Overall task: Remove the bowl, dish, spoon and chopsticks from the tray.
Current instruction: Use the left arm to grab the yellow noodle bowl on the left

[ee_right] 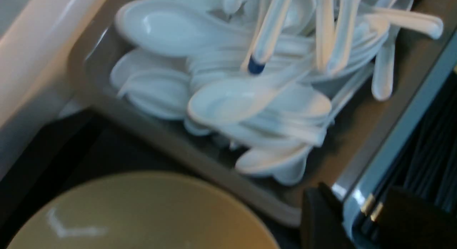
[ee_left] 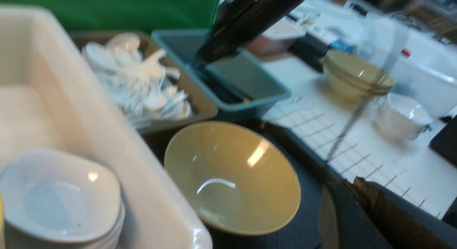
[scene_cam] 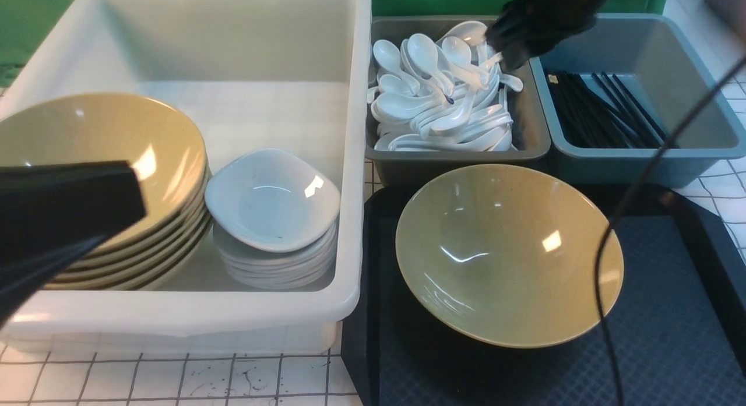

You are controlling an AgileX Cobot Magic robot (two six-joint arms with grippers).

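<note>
The bowl point(scene_cam: 508, 254) sits alone on the tray point(scene_cam: 670, 313); its glossy, thin rim may slip from a pinch. The right hand point(scene_cam: 508, 55) moves half open and empty over the spoon bin point(scene_cam: 454, 167). The left hand point(scene_cam: 70, 208) is pressed together.

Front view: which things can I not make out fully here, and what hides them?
Right end effector: front view, dark and blurred; whether it grips anything is unclear.
Yellow bowl stack: front view, left arm covers its left side.
Tray: front view, cut by bottom edge; bowl covers its middle.
</note>
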